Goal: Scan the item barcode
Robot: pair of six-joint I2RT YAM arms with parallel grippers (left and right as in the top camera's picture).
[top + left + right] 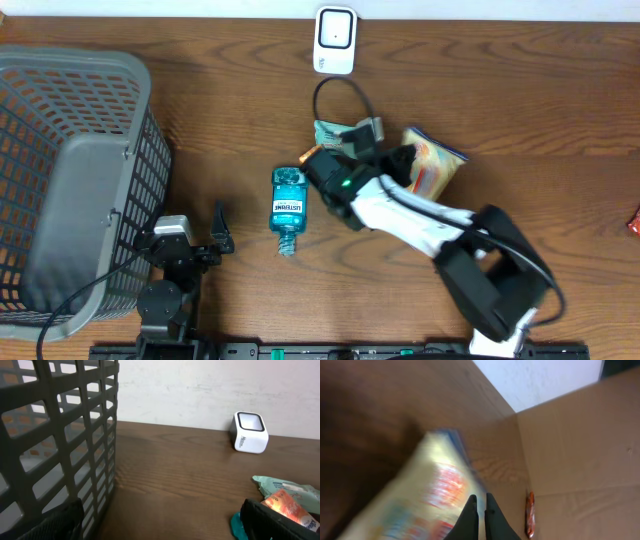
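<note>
Right gripper (404,158) clenched at the snack bag (438,163); left gripper (222,228) released.
The right gripper's fingers (471,510) are pressed together at the bag's edge; whether they pinch it cannot be told. The bag is right of centre on the worktop (200,100), beside a green packet (330,132) and well apart from the white scanner (335,40) at the far edge. The left gripper stands wide open between the grey basket (75,170) and a mouthwash bottle (288,205).
</note>
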